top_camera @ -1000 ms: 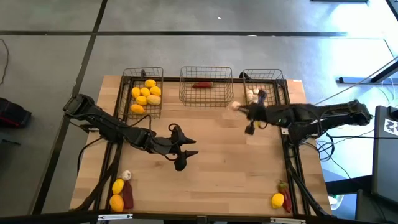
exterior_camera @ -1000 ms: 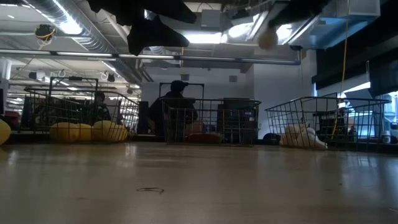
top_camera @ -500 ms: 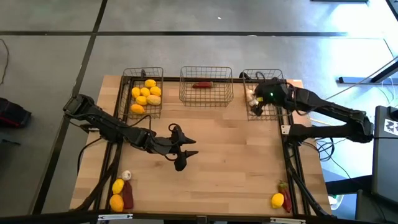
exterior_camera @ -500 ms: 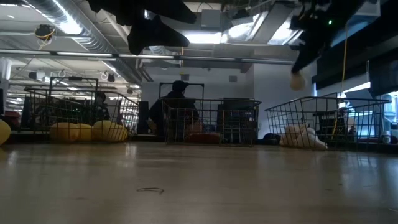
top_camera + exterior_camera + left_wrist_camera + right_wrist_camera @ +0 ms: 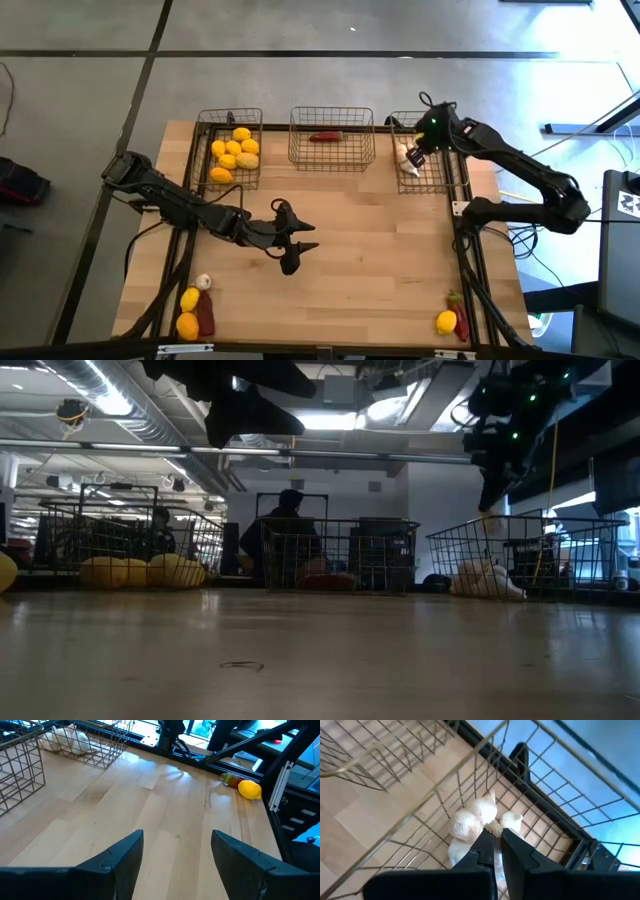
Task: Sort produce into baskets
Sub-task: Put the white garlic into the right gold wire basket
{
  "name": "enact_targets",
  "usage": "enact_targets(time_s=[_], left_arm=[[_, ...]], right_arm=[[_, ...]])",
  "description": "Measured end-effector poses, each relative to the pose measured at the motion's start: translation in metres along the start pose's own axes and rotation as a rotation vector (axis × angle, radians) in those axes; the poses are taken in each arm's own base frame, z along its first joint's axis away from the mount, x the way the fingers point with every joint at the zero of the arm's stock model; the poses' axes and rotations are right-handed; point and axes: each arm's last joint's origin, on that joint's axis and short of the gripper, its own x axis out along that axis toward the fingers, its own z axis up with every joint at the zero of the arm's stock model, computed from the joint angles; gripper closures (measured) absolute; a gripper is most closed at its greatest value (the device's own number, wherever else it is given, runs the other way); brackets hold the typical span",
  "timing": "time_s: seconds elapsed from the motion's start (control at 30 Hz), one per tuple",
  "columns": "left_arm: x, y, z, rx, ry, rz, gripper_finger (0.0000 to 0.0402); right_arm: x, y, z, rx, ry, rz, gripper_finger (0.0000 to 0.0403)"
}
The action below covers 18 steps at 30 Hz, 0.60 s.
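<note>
Overhead lights glare down on a pale wooden table [image 5: 340, 230] with three wire baskets along its far edge. Over the right basket [image 5: 425, 152] the right gripper [image 5: 418, 158] hangs, fingers pinched together on the root of a garlic bulb [image 5: 493, 827], just above the other garlic [image 5: 470, 822] lying in the basket. The left basket [image 5: 230, 150] holds lemons [image 5: 236, 153]; the middle basket [image 5: 332, 140] has one chili pepper [image 5: 324, 137]. The left gripper [image 5: 291, 255] hovers mid-table, fingers spread and empty. More lemons [image 5: 188, 311], a garlic [image 5: 203, 283] and a chili [image 5: 205, 318] wait at the near left corner; another lemon [image 5: 446, 322] sits near right
</note>
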Motion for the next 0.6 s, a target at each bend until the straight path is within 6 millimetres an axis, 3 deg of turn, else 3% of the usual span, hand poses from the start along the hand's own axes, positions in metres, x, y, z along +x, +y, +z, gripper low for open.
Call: enact_targets(time_s=[0.33,0.6], left_arm=[[0.0,0.0,0.0,-0.003,0.0,0.001,0.0172],[0.0,0.0,0.0,-0.002,-0.002,0.007,0.0172]], right_arm=[[0.029,-0.024,0.0,0.042,0.103,-0.048,0.0386],[0.044,-0.041,-0.005,0.122,0.156,0.025,0.0386]])
